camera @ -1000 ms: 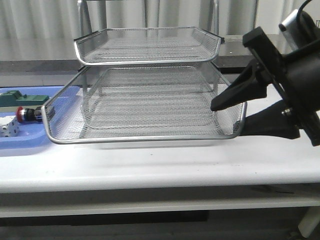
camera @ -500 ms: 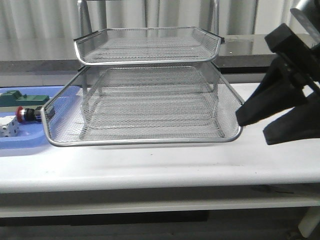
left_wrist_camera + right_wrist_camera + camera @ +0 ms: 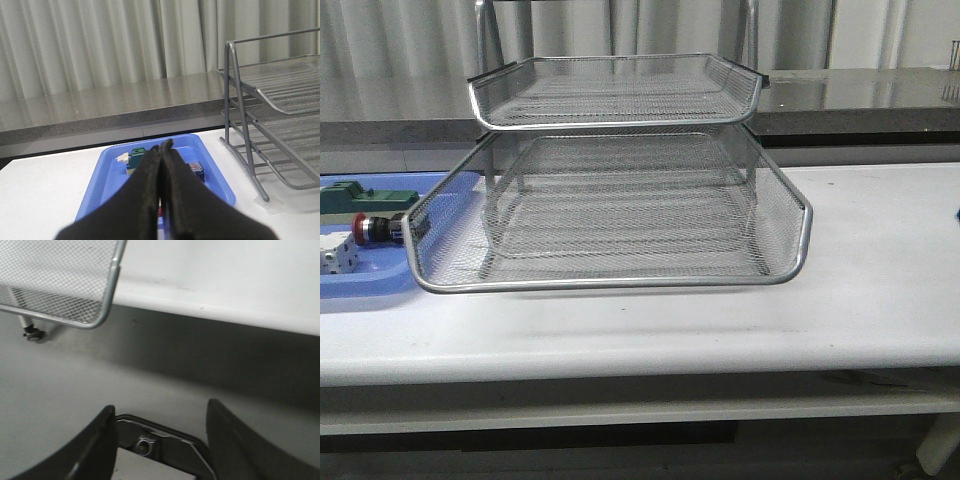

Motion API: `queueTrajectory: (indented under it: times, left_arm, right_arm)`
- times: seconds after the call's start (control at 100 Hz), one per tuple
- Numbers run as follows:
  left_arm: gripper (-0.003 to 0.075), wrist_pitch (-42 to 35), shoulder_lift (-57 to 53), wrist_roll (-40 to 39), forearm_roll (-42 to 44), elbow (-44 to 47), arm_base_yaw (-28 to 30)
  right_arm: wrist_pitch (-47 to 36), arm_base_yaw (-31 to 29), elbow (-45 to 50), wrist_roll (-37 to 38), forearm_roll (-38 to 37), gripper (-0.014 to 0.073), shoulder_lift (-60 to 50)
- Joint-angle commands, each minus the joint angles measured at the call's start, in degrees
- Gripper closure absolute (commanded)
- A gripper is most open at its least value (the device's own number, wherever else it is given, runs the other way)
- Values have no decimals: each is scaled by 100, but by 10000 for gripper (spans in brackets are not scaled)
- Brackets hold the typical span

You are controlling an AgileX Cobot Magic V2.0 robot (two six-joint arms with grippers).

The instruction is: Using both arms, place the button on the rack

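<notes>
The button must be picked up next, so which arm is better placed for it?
Probably the left. Its gripper, fingers together, points toward the blue tray holding the button. The right gripper is part open off the rack's near right corner.

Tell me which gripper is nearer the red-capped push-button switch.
Left. The left gripper is shut and points toward the blue tray holding the button; the right gripper, part open, is off the rack's near right corner.
</notes>
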Motion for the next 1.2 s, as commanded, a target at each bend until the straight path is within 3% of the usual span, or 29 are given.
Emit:
queueTrajectory:
  times: [0.0,0.18,0.35,0.68,1.01,1.11,1.19]
  left_arm:
    - [741,-471,-182,-66,-29,316,-9]
    - [741,-471,-182,-66,-29,316,-9]
    - [741,-471,-182,-66,-29,316,-9]
    - [741,-471,-182,-66,-29,316,-9]
    - [741,-471,-182,-66,-29,316,-9]
    - [741,-471,-182,-66,-29,316,-9]
    - [741,-471,-182,-66,-29,316,-9]
  right_arm:
    - [62,-3,-316,629,-858,181,-437]
    - [412,-3,-398,1468,-1903,181,-1236]
    - [754,-3,-398,1910,-2409,181,-2030]
    - [1068,-3,-393,2012,-2631,181,-3280]
    - [1189,-3,-387,2012,-2643,185,-3434]
    - [1194,-3,-387,2012,-2643,236,-3434]
    - [1199,-3,-387,2012,-2643,327,-3434]
